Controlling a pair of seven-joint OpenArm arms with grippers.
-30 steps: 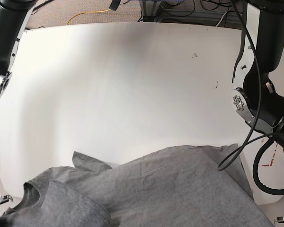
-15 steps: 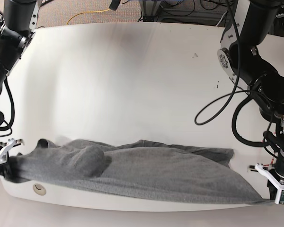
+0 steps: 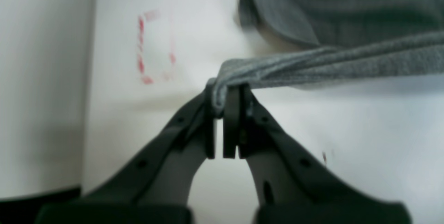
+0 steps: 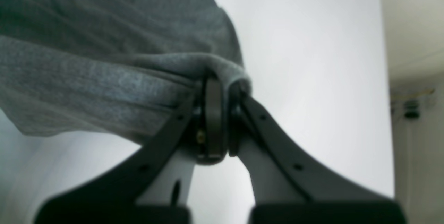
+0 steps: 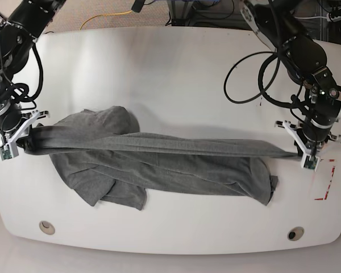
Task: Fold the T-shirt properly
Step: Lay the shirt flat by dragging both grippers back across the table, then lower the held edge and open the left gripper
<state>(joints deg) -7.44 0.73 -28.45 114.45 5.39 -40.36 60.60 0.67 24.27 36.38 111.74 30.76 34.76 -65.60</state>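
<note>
T-shirt (image 5: pixel 159 165) lies across the middle of the white worktop (image 5: pixel 159 74), one edge lifted and drawn taut into a straight band running from frame left to frame right, the rest bunched beneath it; probably tensioned so the cloth drops flat and square for folding. Right claw (image 5: pixel 16 143), at frame left, is pinched tight on one end of that band. Left claw (image 5: pixel 304 152), frame right beside red corner marks (image 5: pixel 327 182), is pinched on the other.
</note>
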